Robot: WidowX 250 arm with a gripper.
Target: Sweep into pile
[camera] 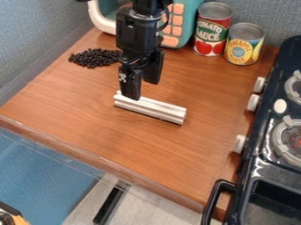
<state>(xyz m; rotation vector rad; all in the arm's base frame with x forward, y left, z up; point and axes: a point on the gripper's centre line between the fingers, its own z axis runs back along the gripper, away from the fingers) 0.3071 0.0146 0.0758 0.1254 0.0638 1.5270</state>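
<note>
The black granules (93,58) lay in a loose patch beyond and to the left of the pincer (143,90); their right margin met its outline, so whether more lay behind it could not be told. The metal bar (154,109) lay beneath the pincer and ran down to the right, part of its upper left end hidden by the nearer fingertip. The pincer was parted, one tip lower in view than the other, with nothing seen between them; whether the nearer tip touched the bar could not be told.

Behind the pincer, the teal toy microwave (189,17) was cut off above and partly covered by the arm. Right of the pincer, the black stove (258,162) ran out of view.

The granules were small, rounded and matt; the bar was silvery, straight and ridged lengthwise. The table (117,136) showed reddish-brown wood grain. Beyond the pincer to the right stood two cylindrical cans with metal tops, a red-labelled can (212,28) and a yellow-labelled can (243,44). The stove was glossy, with rounded white knobs.
</note>
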